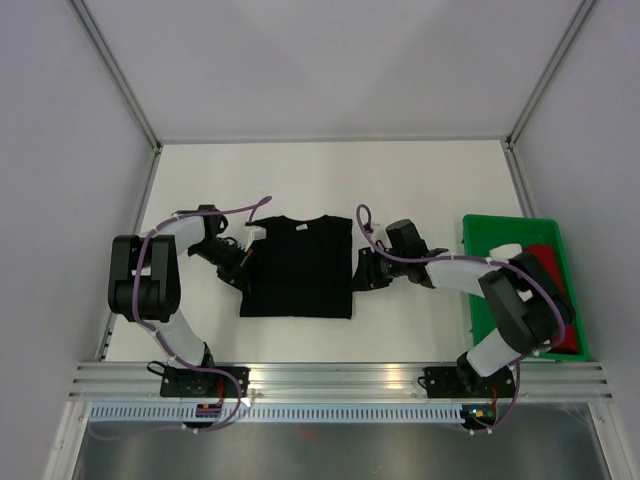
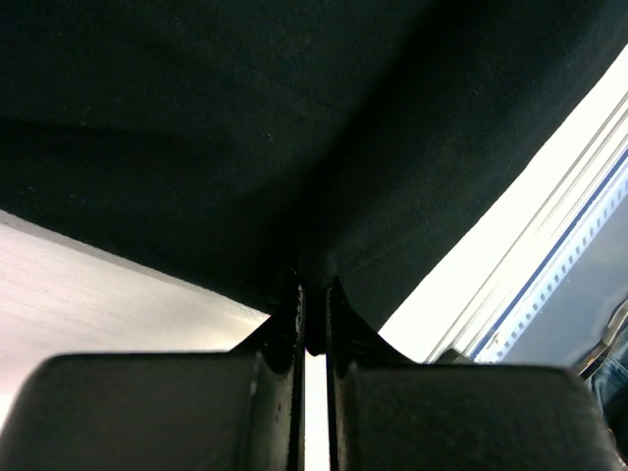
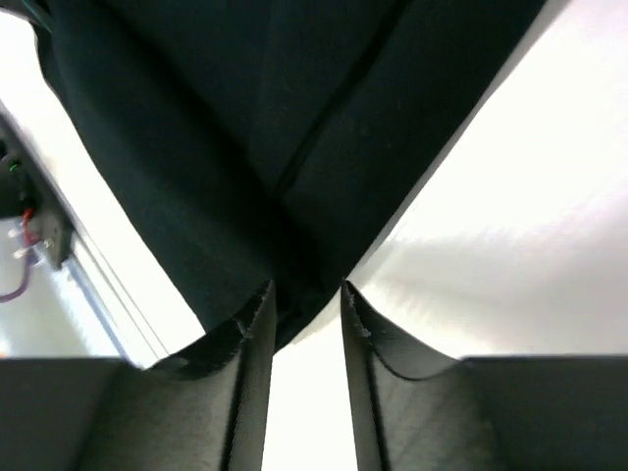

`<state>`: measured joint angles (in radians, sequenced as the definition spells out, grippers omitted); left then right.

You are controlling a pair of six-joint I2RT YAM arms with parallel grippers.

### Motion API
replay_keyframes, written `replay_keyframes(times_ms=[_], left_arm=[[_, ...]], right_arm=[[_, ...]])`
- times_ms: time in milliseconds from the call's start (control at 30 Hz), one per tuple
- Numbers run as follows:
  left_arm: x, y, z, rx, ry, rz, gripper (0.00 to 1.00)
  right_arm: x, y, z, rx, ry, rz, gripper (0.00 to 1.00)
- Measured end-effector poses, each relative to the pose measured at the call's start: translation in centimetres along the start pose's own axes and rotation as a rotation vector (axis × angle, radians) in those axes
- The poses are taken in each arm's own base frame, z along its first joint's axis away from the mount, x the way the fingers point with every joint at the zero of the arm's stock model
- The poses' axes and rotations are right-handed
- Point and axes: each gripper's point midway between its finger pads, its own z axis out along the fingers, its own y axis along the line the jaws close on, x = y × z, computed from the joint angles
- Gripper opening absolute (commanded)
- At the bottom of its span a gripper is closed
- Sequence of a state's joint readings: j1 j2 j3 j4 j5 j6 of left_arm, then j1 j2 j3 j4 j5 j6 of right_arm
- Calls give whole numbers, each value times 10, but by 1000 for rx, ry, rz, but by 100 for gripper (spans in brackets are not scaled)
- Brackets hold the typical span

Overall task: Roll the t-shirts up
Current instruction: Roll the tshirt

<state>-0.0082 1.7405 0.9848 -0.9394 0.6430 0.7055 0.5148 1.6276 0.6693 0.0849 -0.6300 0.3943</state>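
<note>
Lab cell (white walls, aluminium frame).

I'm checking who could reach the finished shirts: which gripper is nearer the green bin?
The right. The right gripper is at the black t-shirt's right edge, on the side towards the green bin; the left gripper is at the shirt's far, left edge.

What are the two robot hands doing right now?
Left gripper: shut, pinching the black t-shirt.
Right gripper: open, with the shirt's edge between its fingers.
</note>
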Motion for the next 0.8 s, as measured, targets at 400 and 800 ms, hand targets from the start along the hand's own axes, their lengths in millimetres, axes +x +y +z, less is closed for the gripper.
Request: replay_keyframes(times_ms=[400, 800], left_arm=[[0, 0, 0, -3, 0, -11, 2], [-1, 1, -1, -6, 1, -12, 3]], right_arm=[[-19, 103, -40, 213, -260, -961, 55], [45, 25, -2, 630, 152, -1448, 58]])
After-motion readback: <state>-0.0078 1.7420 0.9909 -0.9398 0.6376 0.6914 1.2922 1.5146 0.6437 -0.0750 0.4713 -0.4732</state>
